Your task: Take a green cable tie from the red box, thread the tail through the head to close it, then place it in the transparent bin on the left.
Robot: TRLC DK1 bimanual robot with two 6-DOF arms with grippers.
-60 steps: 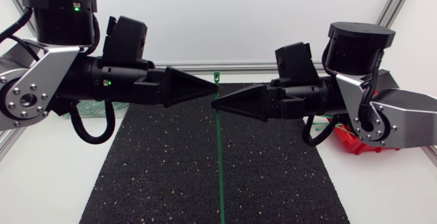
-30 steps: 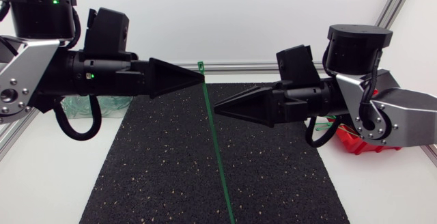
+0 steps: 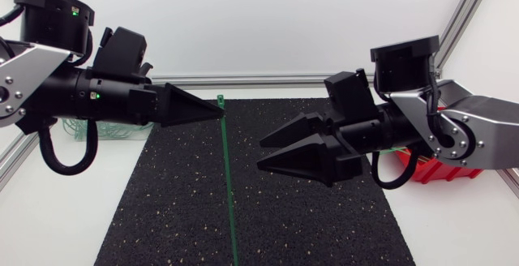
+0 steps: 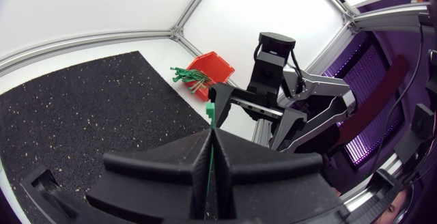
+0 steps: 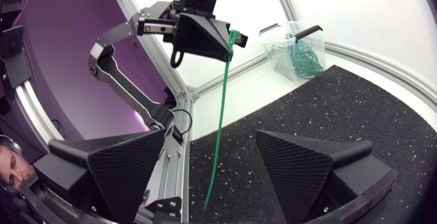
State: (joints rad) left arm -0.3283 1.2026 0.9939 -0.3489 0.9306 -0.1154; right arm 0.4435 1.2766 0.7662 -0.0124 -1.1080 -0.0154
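Further left than before, my left hand (image 3: 220,112) pinches the cable tie (image 3: 228,185) at its head so the tail hangs free for threading; my right hand (image 3: 259,154) stands spread, clear of it.

Green cable tie (image 3: 228,177) is unthreaded and straight, hanging tail-down with its head end pinched in the left end effector (image 3: 219,113). Red box (image 4: 210,68) sits at the far right, with a bundle of green ties sticking out. Transparent bin (image 5: 295,52) sits at the far left with green ties inside.
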